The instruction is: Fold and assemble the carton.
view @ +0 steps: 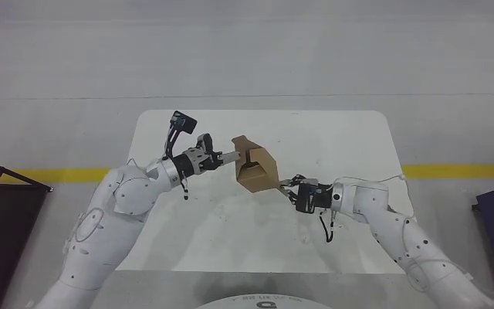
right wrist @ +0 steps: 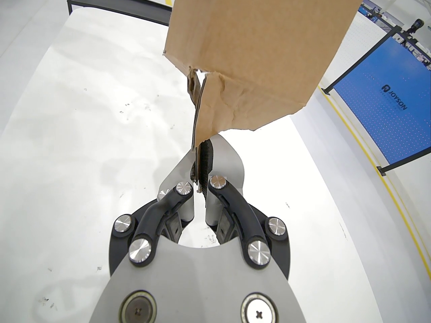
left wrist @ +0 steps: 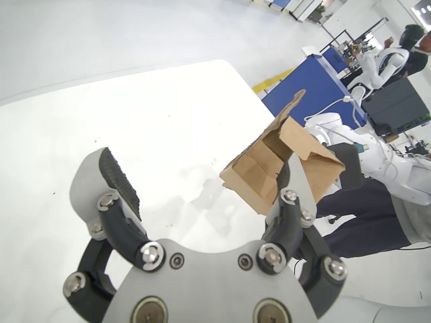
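— Grey left gripper first: where is it?

— Over the white table, at about 9 o'clock from the carton. Its jaws are spread wide and they grip nothing.

— Does it touch the carton at all?

— One finger lies against the rim of the open end. Whether its tip goes inside, I cannot tell. The other finger hangs well apart from the carton, over bare table.

— And the carton itself?

— Brown cardboard, partly folded, near the middle of the table and a little toward 12 o'clock. It is tilted, with its open end turned toward 9 o'clock and a top flap sticking up. From the wrist views it looks lifted off the table.

— What holds it there?

— The right gripper, at about 4 o'clock from the carton. Its jaws are closed tight on a crumpled corner flap at the carton's lower edge, and the cardboard is pinched between the two pads.

— Anything more on that side?

— The carton's plain side wall rises just beyond that gripper. It is torn a little where the corner flap meets it.
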Controlling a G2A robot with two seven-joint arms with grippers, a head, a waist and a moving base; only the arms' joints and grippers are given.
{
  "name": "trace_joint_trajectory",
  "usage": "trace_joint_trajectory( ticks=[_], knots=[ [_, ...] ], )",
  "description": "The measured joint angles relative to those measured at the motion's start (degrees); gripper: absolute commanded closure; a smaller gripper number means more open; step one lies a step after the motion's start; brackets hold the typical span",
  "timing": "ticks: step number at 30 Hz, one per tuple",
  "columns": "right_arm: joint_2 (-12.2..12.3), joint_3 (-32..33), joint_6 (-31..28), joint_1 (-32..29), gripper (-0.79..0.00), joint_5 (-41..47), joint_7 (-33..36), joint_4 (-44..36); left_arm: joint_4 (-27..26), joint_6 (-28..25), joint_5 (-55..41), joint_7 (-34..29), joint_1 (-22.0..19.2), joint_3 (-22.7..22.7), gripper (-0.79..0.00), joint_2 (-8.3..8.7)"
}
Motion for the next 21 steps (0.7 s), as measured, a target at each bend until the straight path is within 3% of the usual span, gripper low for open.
trace_joint_trajectory(
  ticks=[13, 21],
  knots=[
    [0.0, 0.7, 0.2, -0.7, 0.0, -0.2, -0.1, -0.3, 1.7, 1.2, 1.1, -0.3, -1.5, 2.7, -0.785, -0.35],
    [0.0, 1.1, 0.3, -1.4, 0.0, -0.3, -0.1, -0.3, -0.9, -6.1, 5.0, 6.7, -1.2, -1.1, -0.785, 0.13]
  ],
)
